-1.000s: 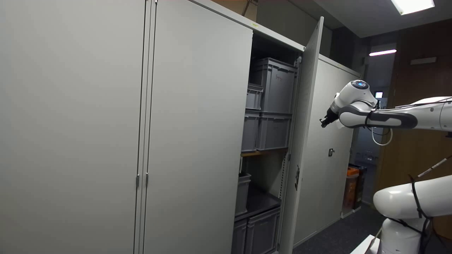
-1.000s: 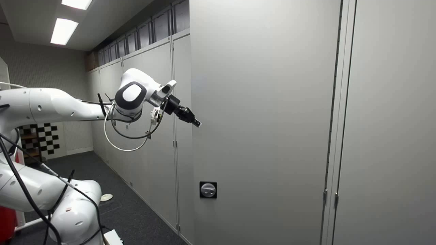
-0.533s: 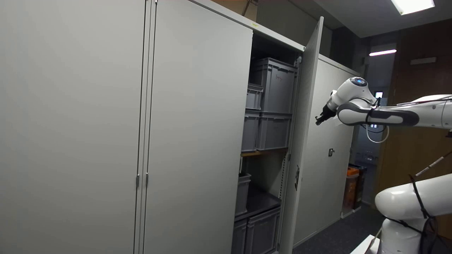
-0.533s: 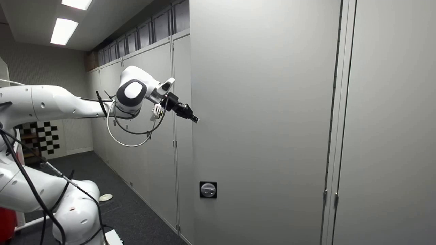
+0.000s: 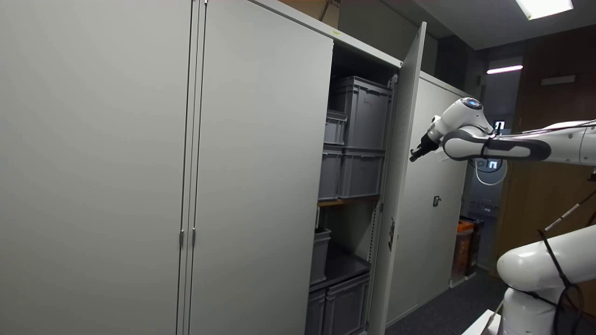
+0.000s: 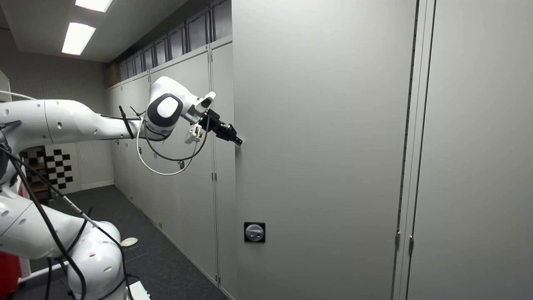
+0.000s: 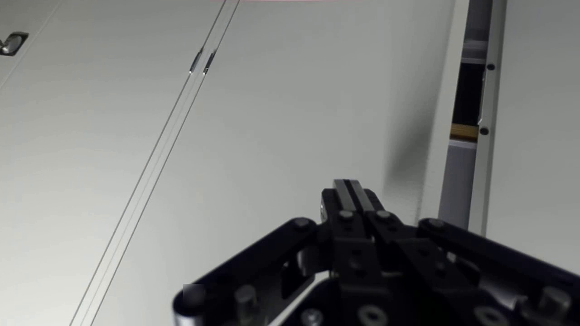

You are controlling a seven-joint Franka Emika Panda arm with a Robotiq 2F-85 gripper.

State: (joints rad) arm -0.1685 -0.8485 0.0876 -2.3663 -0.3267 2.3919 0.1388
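In the wrist view my black gripper is shut, its flat pads pressed together with nothing between them. Ahead of it spreads the grey face of a cabinet door, with a soft shadow near the door's edge. This door stands swung out from its cabinet in an exterior view. There the gripper overlaps the door's free edge from the far side. From the opposite side, the fingertips sit right by that edge, above a round handle. Whether they touch the door I cannot tell.
Stacked grey crates stand on a shelf inside the cabinet, beside a closed door. The wrist view shows a shelf edge through a narrow gap. Another closed door with a handle lies beyond; bins with an orange top stand farther back.
The arm has risen a little and carried the gripper toward the free edge of the swung-out door. A shadow now shows on the door below the fingertips. The door has not moved.
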